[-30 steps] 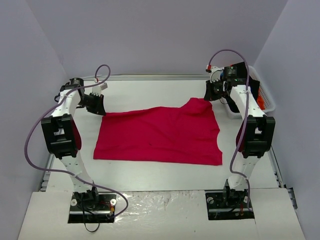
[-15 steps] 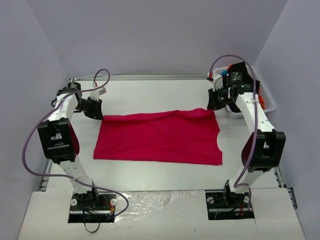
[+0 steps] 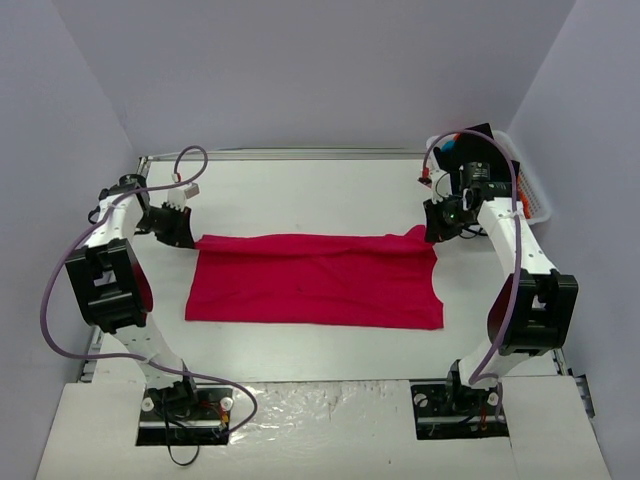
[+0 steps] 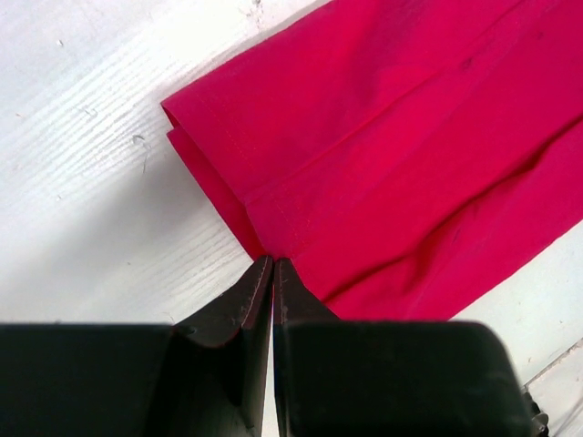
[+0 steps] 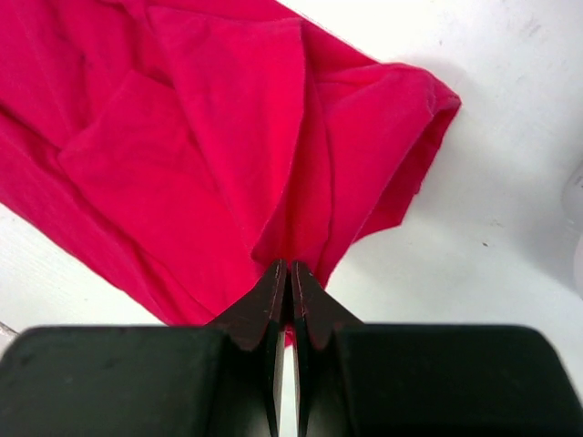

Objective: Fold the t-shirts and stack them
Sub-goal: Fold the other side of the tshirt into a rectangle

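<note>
Crimson t-shirt [image 3: 315, 280] lies spread as a wide, low band in the middle of the top view, its lower part on the white worktop [image 3: 300, 190] and its upper edge held up by both pincers. Its lower edge runs nearly straight. Its right edge curves inward near the lower right corner.

Left pincer [image 3: 183, 230] sits at the shirt's upper left corner, low over the worktop. In the left wrist view the left pincer [image 4: 272, 264] is clenched, black fingers pressed together, tips meeting right on the edge of the t-shirt [image 4: 401, 155]. Cloth there is doubled: two layers show at the corner in the upper left of the frame, with a stitched hem line running diagonally. Bare worktop [image 4: 91, 182] fills the left side, lightly scuffed.

Right pincer [image 3: 437, 230] sits at the shirt's upper right corner, where the cloth lifts into a small peak. In the right wrist view the right pincer [image 5: 288, 269] is also clenched, nipping the t-shirt [image 5: 182, 137]. Creases run down into the tips, and a sliver of red shows between the fingers below them. A folded lobe of cloth sticks out toward the upper right of the frame, with bare worktop [image 5: 492, 182] beyond it.

White slatted basket [image 3: 535, 200] stands at the upper right of the top view, just behind the right arm, touching neither the shirt nor the pincer. It holds dark, orange and blue items, too hidden to identify.
</note>
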Controlling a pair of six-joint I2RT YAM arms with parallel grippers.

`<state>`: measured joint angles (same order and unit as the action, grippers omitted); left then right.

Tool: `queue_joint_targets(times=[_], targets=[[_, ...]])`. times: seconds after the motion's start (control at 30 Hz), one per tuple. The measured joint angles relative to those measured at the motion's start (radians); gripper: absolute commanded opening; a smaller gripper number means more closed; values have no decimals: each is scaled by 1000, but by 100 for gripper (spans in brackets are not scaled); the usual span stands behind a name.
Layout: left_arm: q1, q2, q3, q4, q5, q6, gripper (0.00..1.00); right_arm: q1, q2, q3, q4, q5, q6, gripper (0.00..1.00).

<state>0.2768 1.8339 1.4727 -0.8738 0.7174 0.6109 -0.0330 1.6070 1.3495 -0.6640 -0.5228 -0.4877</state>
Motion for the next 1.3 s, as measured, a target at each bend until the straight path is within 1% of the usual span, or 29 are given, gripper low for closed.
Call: queue_joint_targets(times=[0.4, 0.57, 0.6, 0.63, 0.67, 0.7, 0.73, 0.77, 0.93, 1.0, 1.17, 1.3], targets=[[13, -15, -48, -10, 0, 31, 2, -26, -56, -70, -11, 31, -40, 0], [13, -22, -82, -18, 5, 64, 4, -26, -37, -97, -74, 11, -106, 0], [13, -22, -85, -26, 8, 79, 8, -26, -25, -97, -89, 8, -121, 10], [13, -22, -88, -39, 14, 105, 13, -26, -10, -98, -105, 3, -135, 27], [13, -22, -91, -55, 19, 130, 17, -26, 4, -102, -119, 0, -147, 38], [13, -23, -95, -68, 21, 151, 20, -26, 15, -108, -129, -2, -161, 38], [13, -23, -100, -83, 22, 174, 25, -26, 25, -116, -138, -3, -175, 40], [13, -24, -105, -93, 22, 192, 27, -26, 30, -124, -146, -2, -184, 43], [13, -27, -114, -128, -2, 243, 28, -26, 47, -128, -185, -2, -218, 48], [13, -30, -114, -129, -11, 243, 28, -26, 61, -110, -199, -2, -224, 48], [15, -88, -114, -109, -13, 195, 29, -26, 160, 36, -211, -44, -225, 48], [17, -172, -122, -61, -16, 121, 29, -15, 292, 175, -212, -90, -232, 45]])
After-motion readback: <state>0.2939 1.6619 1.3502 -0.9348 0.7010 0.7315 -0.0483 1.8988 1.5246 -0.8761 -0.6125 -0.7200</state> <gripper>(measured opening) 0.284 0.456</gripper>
